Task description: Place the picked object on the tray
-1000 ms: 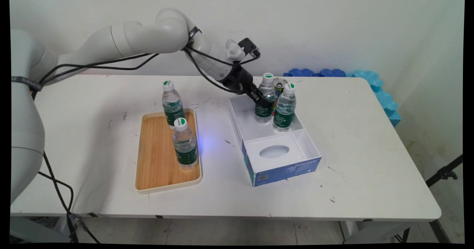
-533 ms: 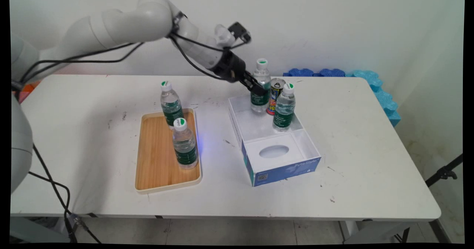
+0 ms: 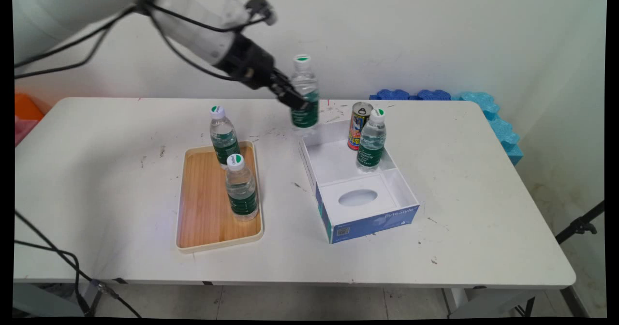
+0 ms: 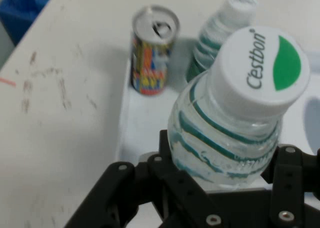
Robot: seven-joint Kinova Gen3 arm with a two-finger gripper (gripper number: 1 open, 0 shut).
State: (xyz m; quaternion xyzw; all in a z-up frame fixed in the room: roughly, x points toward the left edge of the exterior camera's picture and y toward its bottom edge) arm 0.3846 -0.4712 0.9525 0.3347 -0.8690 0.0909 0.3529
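Note:
My gripper is shut on a clear water bottle with a green label and a white-and-green cap, held in the air above the back left corner of the white and blue box. In the hand view the same water bottle fills the space between my fingers, its cap toward the camera. Inside the box stand a colourful can and another water bottle; both show below the held one as the can and the bottle.
A wooden tray lies left of the box with one water bottle on it and a second bottle at its back edge. Blue foam pieces line the table's far right corner. Black cables hang at the left.
The gripper has lifted the bottle out of the box, carrying it up and to the left. The can behind it is now uncovered.

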